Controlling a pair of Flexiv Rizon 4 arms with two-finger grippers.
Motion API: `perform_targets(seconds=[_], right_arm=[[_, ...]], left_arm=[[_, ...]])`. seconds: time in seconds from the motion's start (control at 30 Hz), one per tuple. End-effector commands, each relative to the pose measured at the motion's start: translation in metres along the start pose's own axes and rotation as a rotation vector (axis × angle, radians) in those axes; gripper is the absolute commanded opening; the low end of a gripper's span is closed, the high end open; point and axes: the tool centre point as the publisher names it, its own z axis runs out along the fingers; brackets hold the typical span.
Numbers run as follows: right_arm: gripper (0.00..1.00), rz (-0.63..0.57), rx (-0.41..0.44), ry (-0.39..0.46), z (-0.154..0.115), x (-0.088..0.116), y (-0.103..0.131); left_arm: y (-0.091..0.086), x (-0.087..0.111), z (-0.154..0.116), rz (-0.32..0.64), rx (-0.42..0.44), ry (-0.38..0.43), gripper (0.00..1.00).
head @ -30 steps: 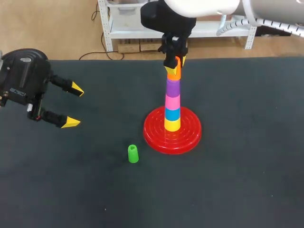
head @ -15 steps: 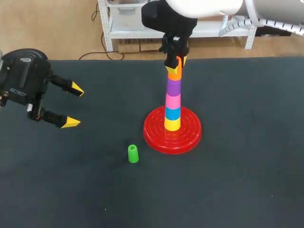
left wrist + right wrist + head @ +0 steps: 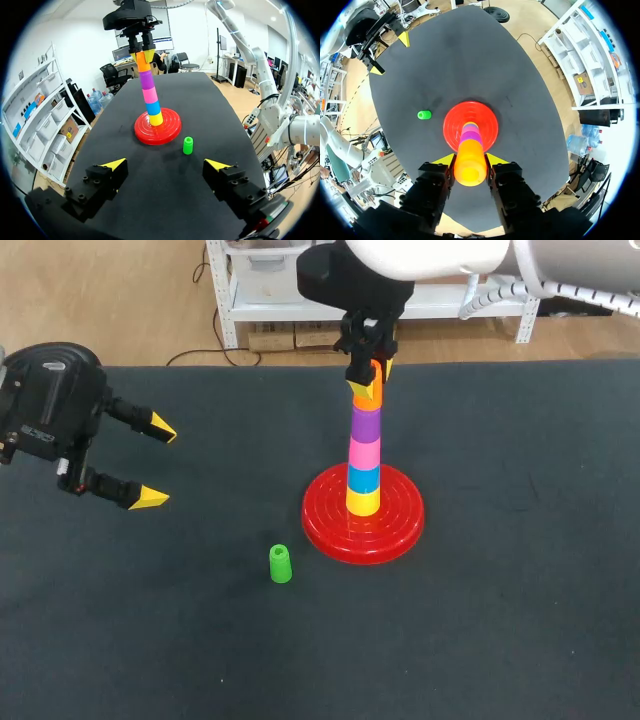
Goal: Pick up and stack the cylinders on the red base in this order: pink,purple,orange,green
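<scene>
Orange cylinder (image 3: 366, 392) upright, axis vertical, topping stack (image 3: 364, 455) on red base (image 3: 400, 530), clasped by right gripper (image 3: 368, 375) | green cylinder (image 3: 281, 564) upright, apart, toward table (image 3: 520, 640) front edge | left gripper (image 3: 155, 462) splayed, left edge.

We count six cylinders, no two the same colour. Five make one column: one yellow cylinder (image 3: 363, 502), one blue cylinder (image 3: 364, 480), one pink cylinder (image 3: 364, 454), one purple cylinder (image 3: 365, 426) and one orange cylinder (image 3: 470, 162) (the topmost, pinched between two fingers). One green cylinder (image 3: 281, 564) stands alone. There is one red base (image 3: 322, 526) and one bench (image 3: 500, 590). We have two pincers, the left pincer (image 3: 158, 464) and the right pincer (image 3: 371, 378), each with two yellow tips, four in all.
</scene>
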Motion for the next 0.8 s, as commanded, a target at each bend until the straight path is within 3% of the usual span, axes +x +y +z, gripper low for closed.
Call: perform_targets(seconds=[0.03,0.8], right_arm=[[0.00,0.000,-0.010,0.004,0.002,-0.002,-0.003],[0.00,0.001,-0.046,0.021,0.016,-0.005,-0.010]], left_arm=[[0.001,0.001,0.001,0.002,0.000,-0.002,1.00],[0.001,0.001,0.001,0.002,0.000,-0.002,1.00]])
